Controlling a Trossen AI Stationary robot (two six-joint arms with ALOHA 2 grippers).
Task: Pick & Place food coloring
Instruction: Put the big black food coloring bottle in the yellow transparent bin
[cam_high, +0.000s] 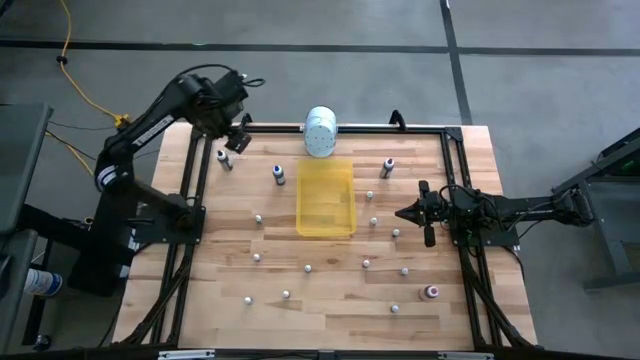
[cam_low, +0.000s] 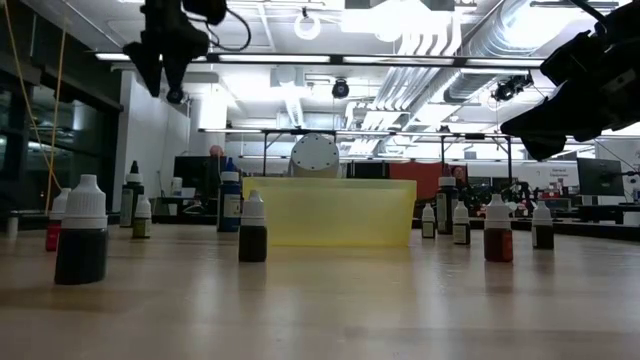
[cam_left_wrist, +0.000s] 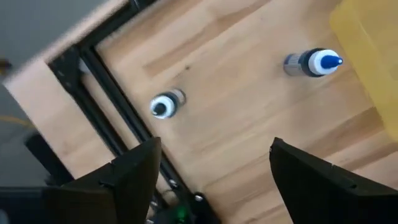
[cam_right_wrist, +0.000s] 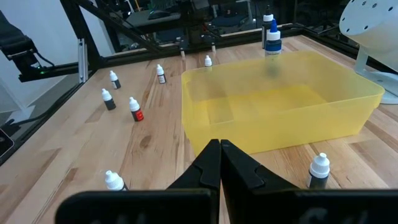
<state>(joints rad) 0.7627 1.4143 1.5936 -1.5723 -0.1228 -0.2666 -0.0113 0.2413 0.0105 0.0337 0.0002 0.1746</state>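
High view: food coloring bottles (cam_high: 279, 175) scattered across the wooden table (cam_high: 330, 310) around a yellow tray (cam_high: 326, 197); no label readable; left gripper (cam_high: 236, 140) spread wide, empty, above the far-left corner; right gripper (cam_high: 408, 213) pinched closed beside the tray. Low view: workshop lights and ducts behind.

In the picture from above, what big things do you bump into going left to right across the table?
Left tool → blue bottle → yellow tray → dark bottle → right tool.
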